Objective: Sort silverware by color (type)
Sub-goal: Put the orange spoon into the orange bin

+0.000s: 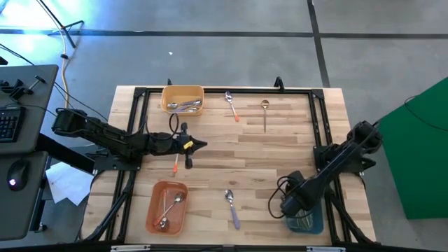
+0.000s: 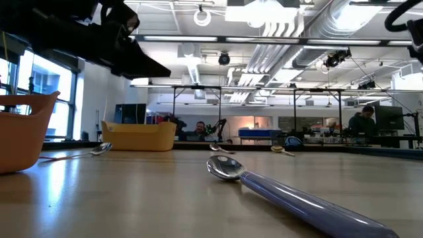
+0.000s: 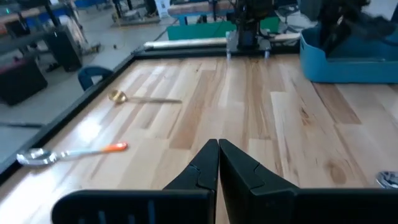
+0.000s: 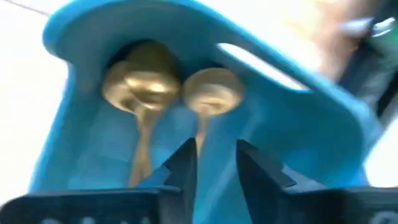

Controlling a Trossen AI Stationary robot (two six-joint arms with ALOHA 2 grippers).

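Observation:
My left gripper (image 1: 199, 145) is shut and empty, above the table's middle left; it also shows in its own wrist view (image 3: 217, 152). An orange-handled spoon (image 1: 175, 165) lies flat on the table just beside it, toward the near edge. My right gripper (image 4: 214, 165) is open, pointing down into the blue bin (image 1: 308, 222) at the near right. Three gold spoons (image 4: 146, 87) (image 4: 211, 90) lie in that bin. One spoon's handle (image 4: 200, 134) runs to one finger; I cannot tell whether they touch. A lavender-handled spoon (image 1: 232, 207) lies flat near the front edge.
A yellow bin (image 1: 183, 89) with spoons stands at the far left, and an orange bin (image 1: 155, 210) with spoons at the near left. An orange-handled spoon (image 1: 232, 106) and a gold spoon (image 1: 264, 112) lie near the far edge. Black frame rails border the table.

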